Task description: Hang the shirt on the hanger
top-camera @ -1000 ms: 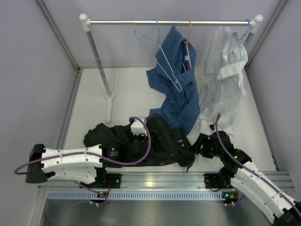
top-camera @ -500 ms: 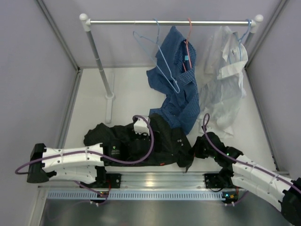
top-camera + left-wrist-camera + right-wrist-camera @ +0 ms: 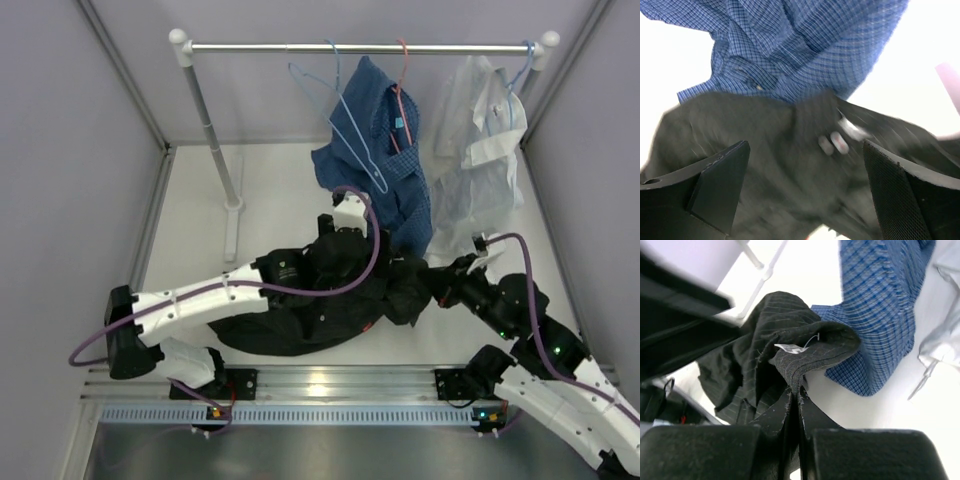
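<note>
The shirt (image 3: 325,318) is crumpled and partly lifted off the table (image 3: 270,200) between the arms, below the blue checked shirt (image 3: 385,150); the right gripper (image 3: 794,397) is clamped on a fold of it near the collar, just under the white label (image 3: 788,347); the left gripper (image 3: 805,190) hovers over the dark cloth with its jaws spread wide, holding nothing; the hanger (image 3: 338,112) hangs bare on the rail (image 3: 260,46), well apart from the shirt.
</note>
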Available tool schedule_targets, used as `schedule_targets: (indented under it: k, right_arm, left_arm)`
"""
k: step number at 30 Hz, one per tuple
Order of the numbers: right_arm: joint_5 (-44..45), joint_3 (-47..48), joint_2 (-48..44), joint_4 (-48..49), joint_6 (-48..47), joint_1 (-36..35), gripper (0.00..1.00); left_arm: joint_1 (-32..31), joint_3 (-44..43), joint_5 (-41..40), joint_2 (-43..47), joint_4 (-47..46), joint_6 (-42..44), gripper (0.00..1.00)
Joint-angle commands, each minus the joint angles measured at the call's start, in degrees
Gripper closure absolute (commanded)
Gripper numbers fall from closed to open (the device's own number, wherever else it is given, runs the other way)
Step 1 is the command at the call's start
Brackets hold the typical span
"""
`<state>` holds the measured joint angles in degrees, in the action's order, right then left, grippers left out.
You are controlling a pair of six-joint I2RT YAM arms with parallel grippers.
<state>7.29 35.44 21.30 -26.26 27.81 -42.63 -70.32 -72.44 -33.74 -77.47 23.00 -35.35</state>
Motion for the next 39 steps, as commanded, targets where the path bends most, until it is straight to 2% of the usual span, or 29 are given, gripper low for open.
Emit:
schedule_targets:
  k: [1, 3, 5, 14, 17, 21, 22, 24, 25, 27, 29, 31, 32, 33, 37, 39]
  right_arm:
    - [-5.1, 3.2, -4.0, -3.9, -7.8, -0.6, 1.0]
    - [-6.8, 3.5, -6.1, -4.2, -8.2, -0.7, 1.0]
    - [-12.9, 3.3, -6.8, -3.3, -8.9, -0.7, 1.0]
    - [-12.6, 2.5, -6.2, -1.8, -9.2, -0.7, 1.0]
    - [-13.4, 2.4, -6.9, -1.2, -9.4, -0.7, 1.0]
    - [-13.4, 2.1, -8.6, -1.1, -9.3, -0.7, 1.0]
    - [-13.4, 1.9, -8.6, -1.1, -9.1, -0.7, 1.0]
    - [-13.4, 1.8, -8.5, -1.1, -9.1, -0.7, 1.0]
    - [-13.1, 1.8, -8.3, -1.1, -9.1, -0.7, 1.0]
    - [-12.8, 1.8, -7.9, -0.8, -9.2, -0.7, 1.0]
    - [-12.3, 1.6, -8.1, -0.8, -9.0, -0.7, 1.0]
    - [-11.3, 1.5, -8.6, -0.9, -8.8, -0.7, 1.0]
    - [-10.9, 1.4, -8.7, -0.8, -8.7, -0.7, 1.0]
    - [-9.9, 1.4, -8.7, -0.9, -8.6, -0.7, 1.0]
    - [-5.1, 2.3, -8.1, -1.3, -7.9, -0.6, 1.0]
    - [-2.9, 3.7, -6.4, -0.9, -7.8, -0.7, 1.0]
  left_arm:
    - [2.4, -4.3, 5.2, -2.9, -3.3, 3.8, 0.02]
    - [2.7, -3.8, 7.4, -2.4, -5.9, 5.6, 0.02]
    - [3.4, -2.9, 12.3, -2.0, -9.3, 5.9, 0.02]
    - [7.0, 0.4, 25.1, -3.6, -10.7, -0.1, 0.09]
    - [7.2, -0.3, 25.0, -6.0, -9.0, -1.7, 0.17]
    - [7.4, -0.2, 24.1, -8.5, -6.9, -3.4, 0.23]
    - [7.5, 0.2, 24.4, -8.7, -7.0, -3.7, 0.27]
    - [7.5, 0.5, 25.5, -8.8, -7.2, -4.1, 0.28]
    - [7.5, 0.4, 26.4, -8.9, -7.2, -4.1, 0.35]
    - [7.4, 0.3, 27.4, -9.5, -7.2, -4.1, 0.4]
    - [7.5, 0.7, 27.7, -10.0, -7.1, -4.2, 0.62]
    - [7.5, 1.2, 26.9, -9.9, -7.1, -4.5, 0.78]
    - [7.5, 1.7, 26.4, -9.3, -7.2, -4.5, 0.94]
    - [7.5, 2.0, 25.7, -8.7, -7.2, -4.5, 0.99]
    - [7.3, 2.6, 21.4, -3.4, -7.2, -1.7, 1.0]
    - [7.2, 1.4, 18.2, -0.6, -7.2, 2.4, 1.0]
